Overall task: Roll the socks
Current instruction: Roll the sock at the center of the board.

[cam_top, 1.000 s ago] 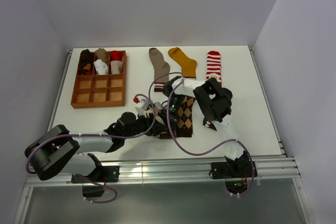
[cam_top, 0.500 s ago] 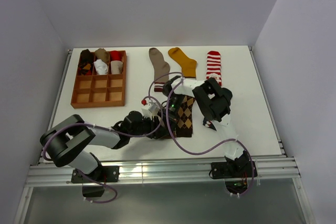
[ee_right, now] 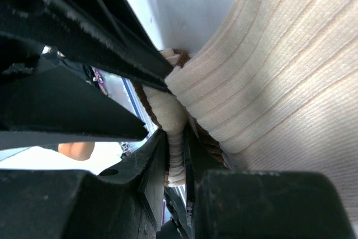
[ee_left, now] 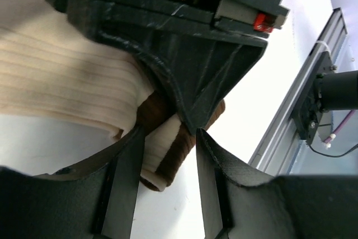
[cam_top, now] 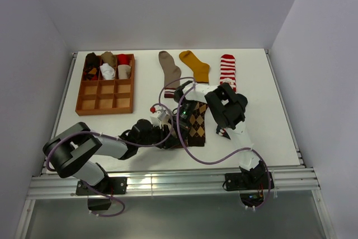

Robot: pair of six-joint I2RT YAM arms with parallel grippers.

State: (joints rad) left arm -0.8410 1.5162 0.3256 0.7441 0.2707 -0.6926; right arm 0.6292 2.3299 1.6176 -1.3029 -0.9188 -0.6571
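Note:
A cream-and-brown sock (ee_left: 67, 82) lies partly rolled at the table's middle, mostly hidden under both grippers in the top view. My right gripper (ee_right: 176, 138) is shut on a cream fold of this sock (ee_right: 279, 54). My left gripper (ee_left: 168, 138) stands open around the rolled end (ee_left: 165, 163). One finger (ee_left: 126, 177) touches the roll, while a gap shows at the other finger (ee_left: 215, 183). From above, the left gripper (cam_top: 166, 132) and the right gripper (cam_top: 180, 117) meet beside the brown argyle sock (cam_top: 196, 126).
A taupe sock (cam_top: 168, 71), a mustard sock (cam_top: 194, 65) and a red-white striped sock (cam_top: 226, 71) lie flat at the back. A wooden grid tray (cam_top: 105, 103) at the back left holds rolled socks in its far row. The metal rail (ee_left: 305, 110) runs along the near edge.
My left arm has lowered its gripper a little, onto the rolled end, with its jaws slightly narrower. The right arm has held still.

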